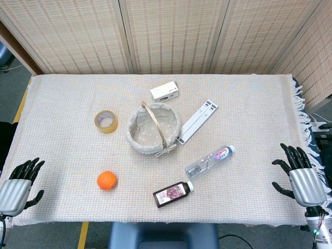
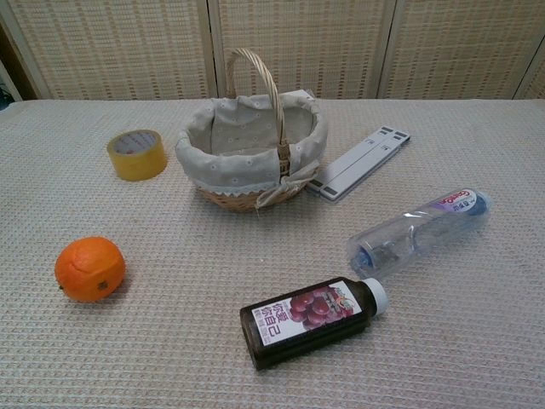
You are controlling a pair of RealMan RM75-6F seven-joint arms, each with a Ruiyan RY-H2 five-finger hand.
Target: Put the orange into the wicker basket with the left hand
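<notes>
The orange (image 1: 106, 180) (image 2: 89, 268) lies on the cloth at the front left. Behind it and to the right stands the wicker basket (image 1: 153, 129) (image 2: 253, 149), cloth-lined, handle upright, nothing inside. My left hand (image 1: 19, 184) hovers over the table's front left corner, fingers spread and holding nothing, well left of the orange. At the front right edge my right hand (image 1: 300, 174) is likewise open and empty. Neither hand shows in the chest view.
A yellow tape roll (image 1: 106, 121) (image 2: 137, 154) lies left of the basket. A white box (image 1: 164, 91) sits behind it, a white flat stand (image 1: 197, 120) (image 2: 359, 162) to its right. A clear water bottle (image 1: 210, 161) (image 2: 420, 230) and a dark juice bottle (image 1: 173, 194) (image 2: 312, 321) lie at front right.
</notes>
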